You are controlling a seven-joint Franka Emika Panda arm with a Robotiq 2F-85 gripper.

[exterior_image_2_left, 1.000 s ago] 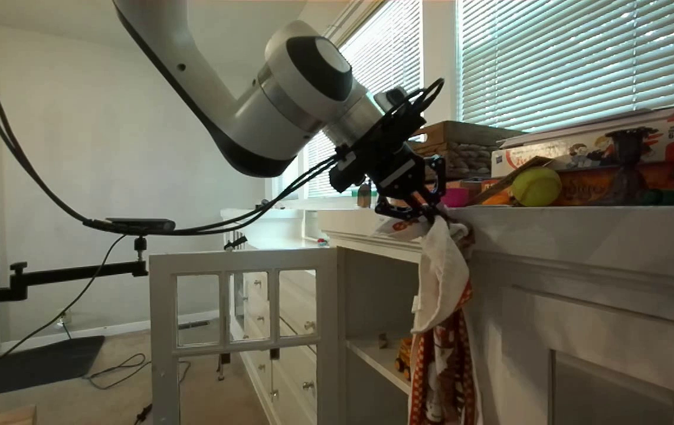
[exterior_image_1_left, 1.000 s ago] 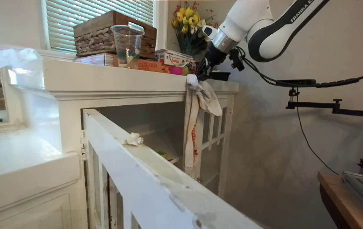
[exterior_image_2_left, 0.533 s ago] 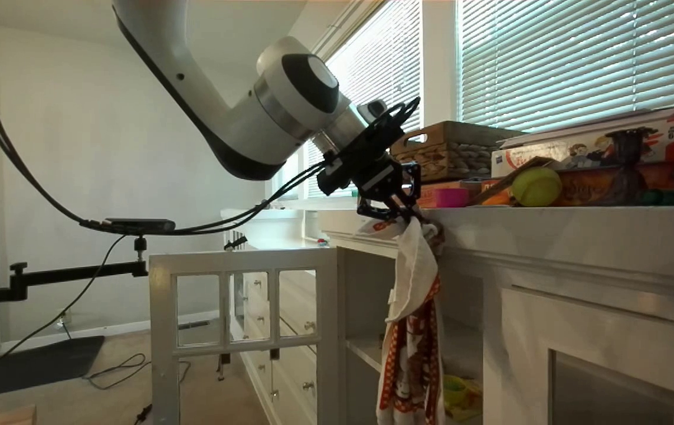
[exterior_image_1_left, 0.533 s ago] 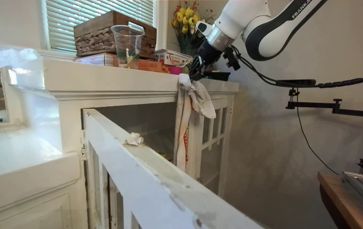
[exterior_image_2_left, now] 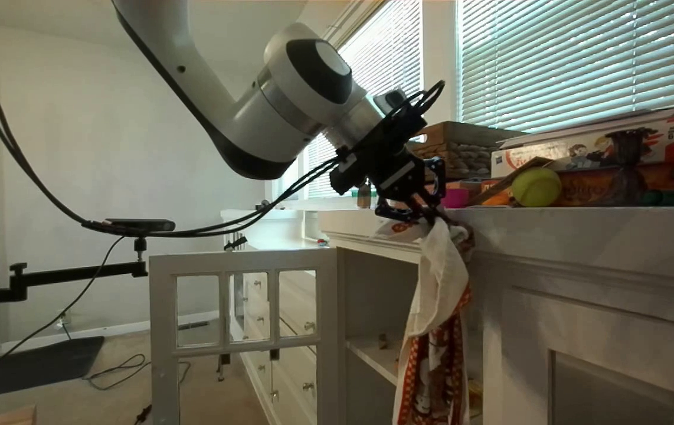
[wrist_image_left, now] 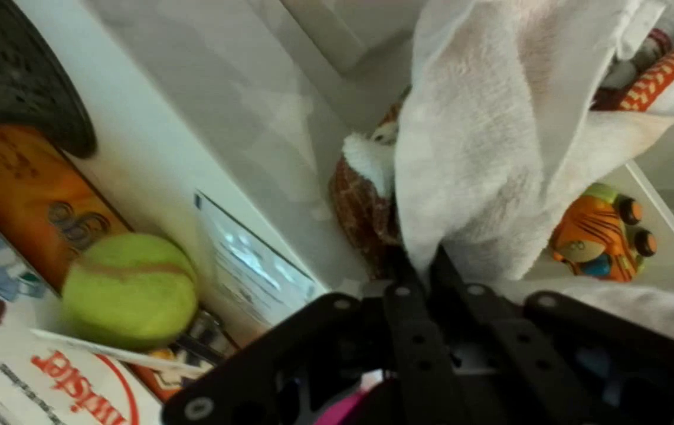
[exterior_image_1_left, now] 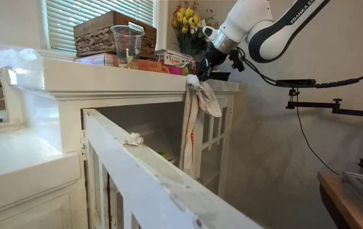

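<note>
A towel, white with a red-brown print, hangs bunched from my gripper; it shows in both exterior views as the towel [exterior_image_1_left: 210,98] and the towel [exterior_image_2_left: 443,283]. In the wrist view the black gripper [wrist_image_left: 424,268] is shut on the towel [wrist_image_left: 478,136], its pale cloth pinched between the fingertips. In an exterior view the gripper [exterior_image_2_left: 431,213] is at the front edge of the cabinet top [exterior_image_2_left: 549,227], and the towel's long end drops in front of the open cabinet shelf [exterior_image_2_left: 375,357]. Whether the towel touches the cabinet edge I cannot tell.
A cabinet door [exterior_image_1_left: 156,168] stands swung open. On the cabinet top are a tennis ball [exterior_image_2_left: 536,186], a pink cup [exterior_image_2_left: 455,198], a game box [exterior_image_2_left: 602,144], a wooden crate [exterior_image_1_left: 114,33] and a clear plastic cup [exterior_image_1_left: 127,47]. An orange toy car [wrist_image_left: 599,233] sits inside the cabinet.
Gripper and towel first shifted left in both exterior views, then came back right to nearly where they were a second ago. The towel's lower end swings and trails leftward.
</note>
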